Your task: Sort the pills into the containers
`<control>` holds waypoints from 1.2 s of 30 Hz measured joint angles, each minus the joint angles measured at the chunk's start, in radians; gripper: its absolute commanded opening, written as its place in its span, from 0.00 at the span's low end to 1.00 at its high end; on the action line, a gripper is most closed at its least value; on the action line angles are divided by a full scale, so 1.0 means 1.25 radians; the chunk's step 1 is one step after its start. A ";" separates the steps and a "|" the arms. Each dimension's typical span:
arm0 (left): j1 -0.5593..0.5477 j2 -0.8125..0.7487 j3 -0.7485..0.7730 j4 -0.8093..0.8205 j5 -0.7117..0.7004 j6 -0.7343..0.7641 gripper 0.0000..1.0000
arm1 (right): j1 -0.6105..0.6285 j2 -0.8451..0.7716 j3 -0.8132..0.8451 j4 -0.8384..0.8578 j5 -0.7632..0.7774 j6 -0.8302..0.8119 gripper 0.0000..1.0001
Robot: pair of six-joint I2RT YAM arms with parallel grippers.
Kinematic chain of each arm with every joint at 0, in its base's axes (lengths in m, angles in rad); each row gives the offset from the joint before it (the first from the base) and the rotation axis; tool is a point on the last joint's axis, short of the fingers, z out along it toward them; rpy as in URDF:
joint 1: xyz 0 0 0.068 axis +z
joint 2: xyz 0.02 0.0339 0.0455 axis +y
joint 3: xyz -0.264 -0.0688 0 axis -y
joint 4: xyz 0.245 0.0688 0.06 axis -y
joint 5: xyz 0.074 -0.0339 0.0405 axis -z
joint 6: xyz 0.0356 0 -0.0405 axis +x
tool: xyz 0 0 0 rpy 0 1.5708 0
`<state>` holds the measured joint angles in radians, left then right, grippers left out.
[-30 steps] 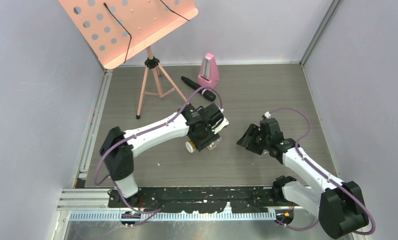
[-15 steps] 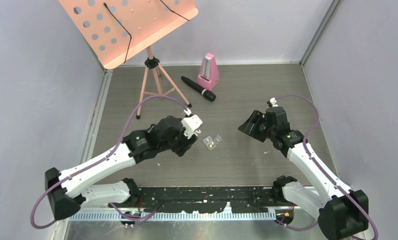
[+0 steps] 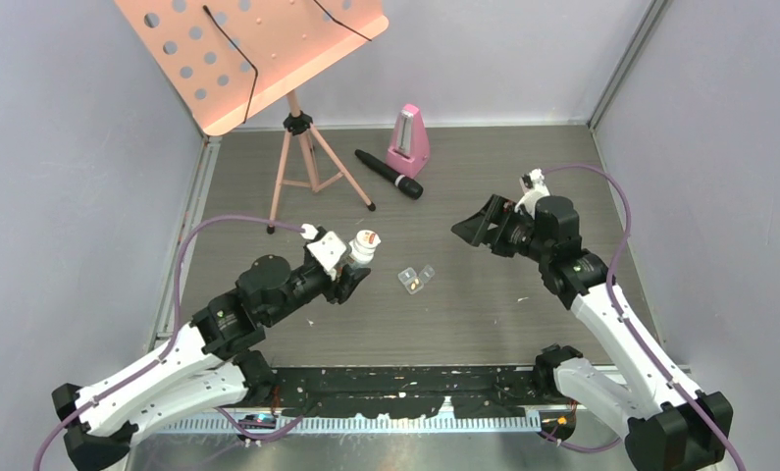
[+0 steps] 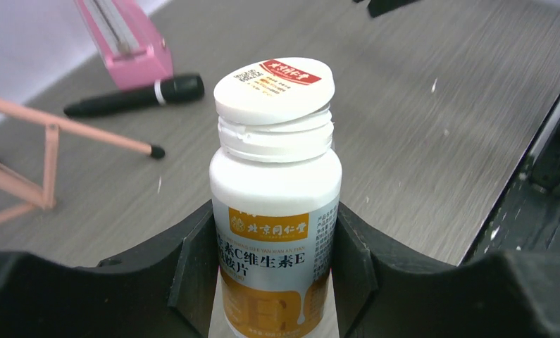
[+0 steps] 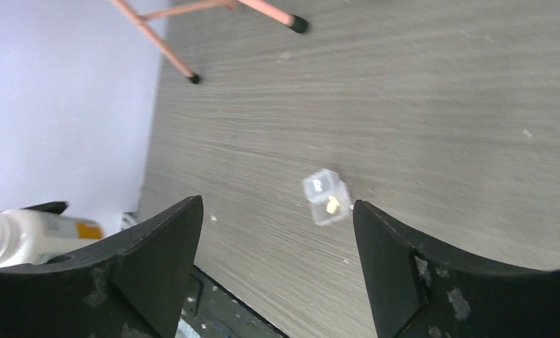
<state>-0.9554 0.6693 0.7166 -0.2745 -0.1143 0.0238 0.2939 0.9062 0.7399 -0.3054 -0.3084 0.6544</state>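
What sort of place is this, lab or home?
Probably a lab test cell: plain walls on aluminium framing box in the table, two robot arms bolted at its near edge, music stand and metronome as props.

The small clear pill box [image 3: 417, 279] lies flat on the grey table [image 3: 503, 314], near its middle. Its two square compartments are joined side by side and sit slightly askew. One tiny orange-yellow pill [image 5: 331, 205] sits in one compartment (the other shows only a pale glint, too small to make out).
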 measured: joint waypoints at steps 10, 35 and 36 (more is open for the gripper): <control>0.002 0.015 -0.028 0.294 0.109 0.045 0.00 | 0.150 0.023 0.138 0.168 -0.081 0.068 0.95; 0.206 0.147 0.023 0.423 0.653 -0.099 0.00 | 0.416 0.148 0.401 0.051 -0.051 -0.195 0.97; 0.206 0.150 0.023 0.422 0.652 -0.097 0.00 | 0.421 0.151 0.403 0.042 -0.043 -0.206 0.96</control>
<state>-0.6975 0.8566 0.7460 0.2527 0.7002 -0.0978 0.8204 1.0946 1.2438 -0.2531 -0.3626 0.3973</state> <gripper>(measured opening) 0.533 0.983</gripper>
